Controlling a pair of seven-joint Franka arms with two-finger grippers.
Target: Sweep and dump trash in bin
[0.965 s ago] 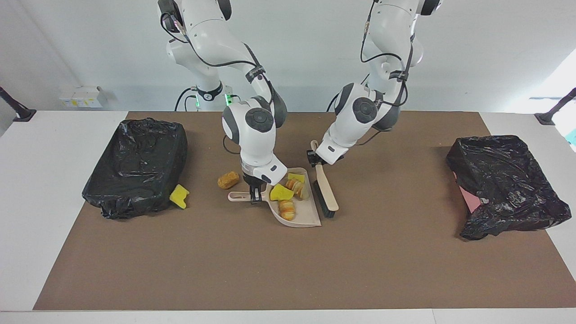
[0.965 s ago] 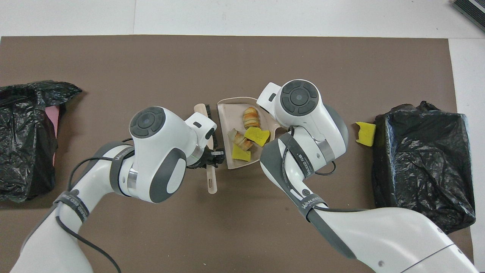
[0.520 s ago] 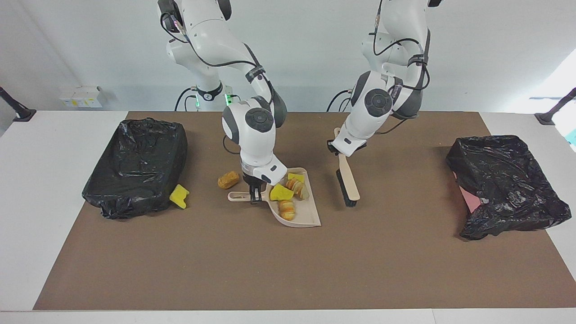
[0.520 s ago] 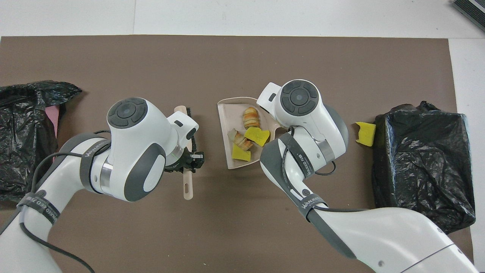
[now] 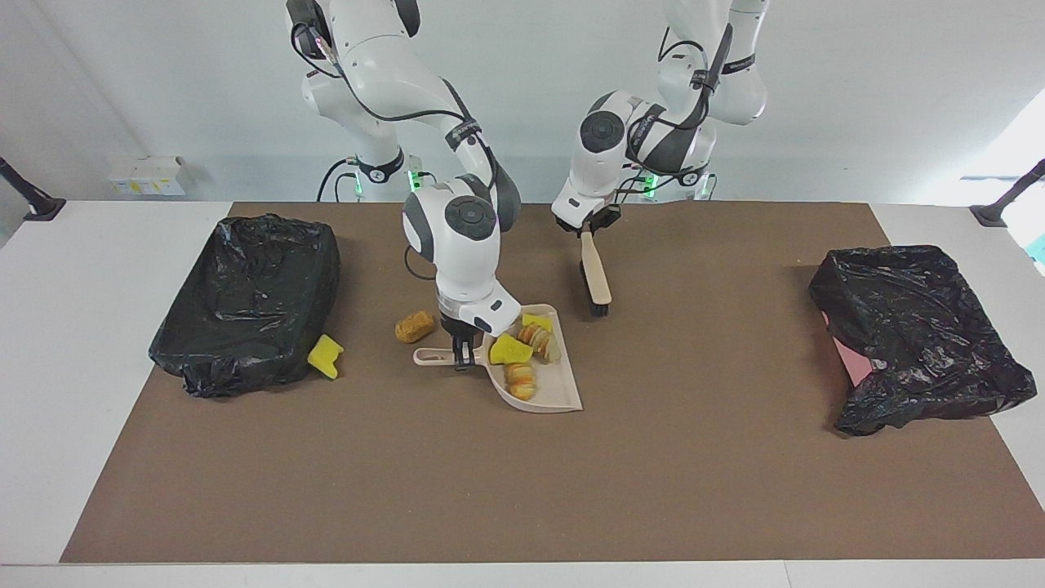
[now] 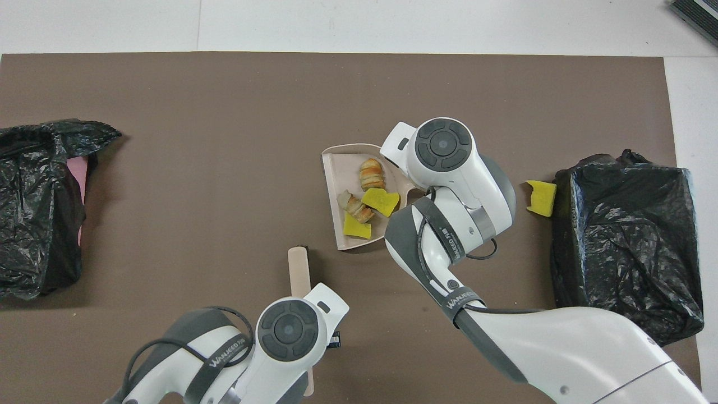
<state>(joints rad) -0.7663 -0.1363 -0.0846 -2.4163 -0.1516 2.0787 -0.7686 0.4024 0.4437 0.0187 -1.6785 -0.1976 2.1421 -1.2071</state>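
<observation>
The right gripper (image 5: 463, 356) was clamped on the handle of the beige dustpan (image 5: 549, 390), holding it a little above the brown mat (image 5: 522, 490) on the bench (image 5: 73, 327). In the pan lay part of the trash: two yellow sponge wedges (image 5: 510, 349) and two tan bread lumps (image 5: 520, 380). Another bread lump (image 5: 414, 326) sat on the mat just beside the pan's handle, toward the right arm's end. A loose yellow wedge (image 5: 325, 356) rested against the black-bagged bin (image 5: 249, 302) at that same end.

The left gripper (image 5: 589, 229) was clenched around the handle of the brush (image 5: 595, 278), which hung tilted over the mat at a spot nearer to the robots than the dustpan, its dark bristles pointing down and away from them. Whether the bristles touched the mat I could not tell.

A second black-bagged bin (image 5: 914, 335), with something pink showing at its side, stood at the left arm's end, well apart from the dustpan.
</observation>
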